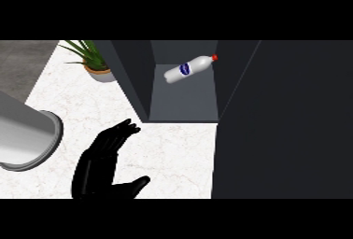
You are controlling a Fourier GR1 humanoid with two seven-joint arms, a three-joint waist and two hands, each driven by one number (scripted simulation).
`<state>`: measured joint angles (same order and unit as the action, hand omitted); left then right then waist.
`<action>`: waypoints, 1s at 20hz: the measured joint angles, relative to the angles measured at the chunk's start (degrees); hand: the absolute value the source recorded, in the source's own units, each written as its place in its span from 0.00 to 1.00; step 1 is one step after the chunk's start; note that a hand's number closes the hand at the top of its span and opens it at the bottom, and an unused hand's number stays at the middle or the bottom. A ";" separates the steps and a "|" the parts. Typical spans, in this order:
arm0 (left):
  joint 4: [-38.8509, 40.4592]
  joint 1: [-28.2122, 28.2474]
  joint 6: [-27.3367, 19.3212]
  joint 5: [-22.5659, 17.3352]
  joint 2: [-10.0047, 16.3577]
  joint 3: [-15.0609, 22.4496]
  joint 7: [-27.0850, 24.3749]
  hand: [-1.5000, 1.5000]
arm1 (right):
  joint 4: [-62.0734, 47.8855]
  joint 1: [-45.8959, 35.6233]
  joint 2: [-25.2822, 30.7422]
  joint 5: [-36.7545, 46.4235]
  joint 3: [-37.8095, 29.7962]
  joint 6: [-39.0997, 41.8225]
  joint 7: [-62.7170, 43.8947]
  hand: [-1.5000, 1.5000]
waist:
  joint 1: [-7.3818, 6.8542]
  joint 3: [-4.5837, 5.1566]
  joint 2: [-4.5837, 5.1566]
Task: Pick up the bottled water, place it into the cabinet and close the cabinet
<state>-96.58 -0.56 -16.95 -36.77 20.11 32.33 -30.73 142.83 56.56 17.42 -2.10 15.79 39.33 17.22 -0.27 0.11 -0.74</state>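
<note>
The bottled water, white with a blue label and a red cap, lies tilted on its side deep inside the open cabinet, cap toward the right wall. The cabinet's dark door stands swung out and fills the right side of the head view. My left hand hovers over the white counter in front of the cabinet's left wall, fingers straight and pointing toward the opening, thumb spread to the right, holding nothing. It is well short of the bottle. My right hand does not show.
A potted green plant stands at the back left beside the cabinet. A large grey round container lies at the left edge. White marble counter stretches between the hand and the door.
</note>
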 measured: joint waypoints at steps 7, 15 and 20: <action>-6.53 7.76 4.04 -6.24 5.54 -6.18 0.09 0.00 | 0.42 0.65 3.04 1.31 10.06 2.95 -2.12 1.00 | -0.04 0.19 -0.22; -10.47 14.42 8.47 -10.36 10.45 -10.74 -0.24 0.00 | 0.66 -4.76 4.45 2.45 14.12 0.85 -5.43 1.00 | -1.49 0.60 -0.54; -12.00 17.39 11.59 -12.17 13.09 -13.25 -0.73 0.00 | 0.55 -4.96 3.40 2.52 15.80 -3.59 -6.65 1.00 | -2.40 0.71 -0.06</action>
<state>-108.59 16.83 -5.36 -48.94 33.20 19.08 -31.47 143.38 51.60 20.83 0.42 31.59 35.75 10.56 -2.67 0.82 -0.80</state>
